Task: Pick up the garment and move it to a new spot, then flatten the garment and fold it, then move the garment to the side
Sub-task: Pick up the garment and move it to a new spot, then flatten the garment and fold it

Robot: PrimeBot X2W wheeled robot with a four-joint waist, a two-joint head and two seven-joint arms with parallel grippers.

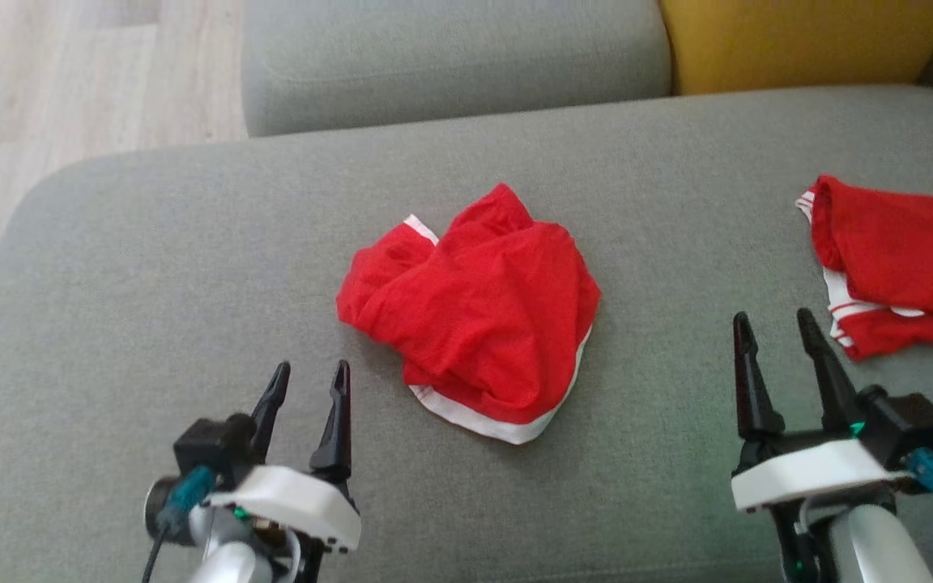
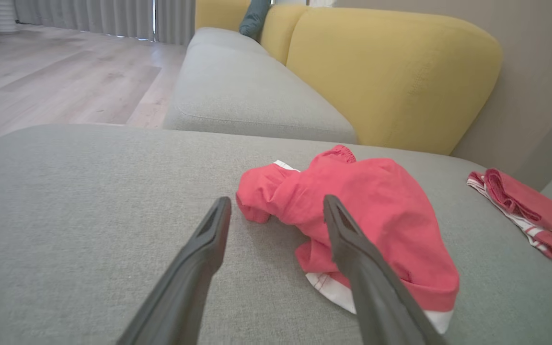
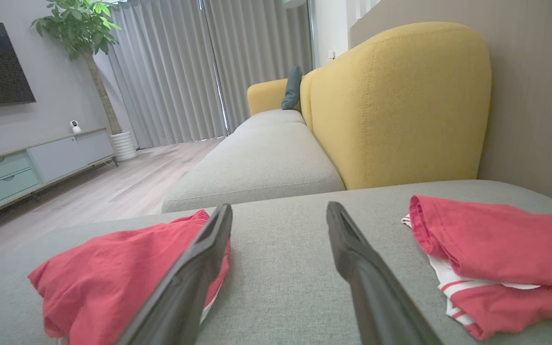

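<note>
The garment [image 1: 475, 316] is a crumpled red heap of thin, finely meshed cloth, creased in soft folds, lying in the middle of the grey woven sofa seat [image 1: 151, 267], between the left gripper [image 1: 313, 368] and the right gripper [image 1: 773, 317] and touched by neither. It is bunched into a rounded, roughly heart-like lump with no clear long axis, its white hem band curving along the near edge towards the robot and a small white-trimmed corner pointing to the far left. Both grippers' jaws stand released and empty, and a second red garment [image 1: 896, 267] with white stripes lies folded well apart on the right.
</note>
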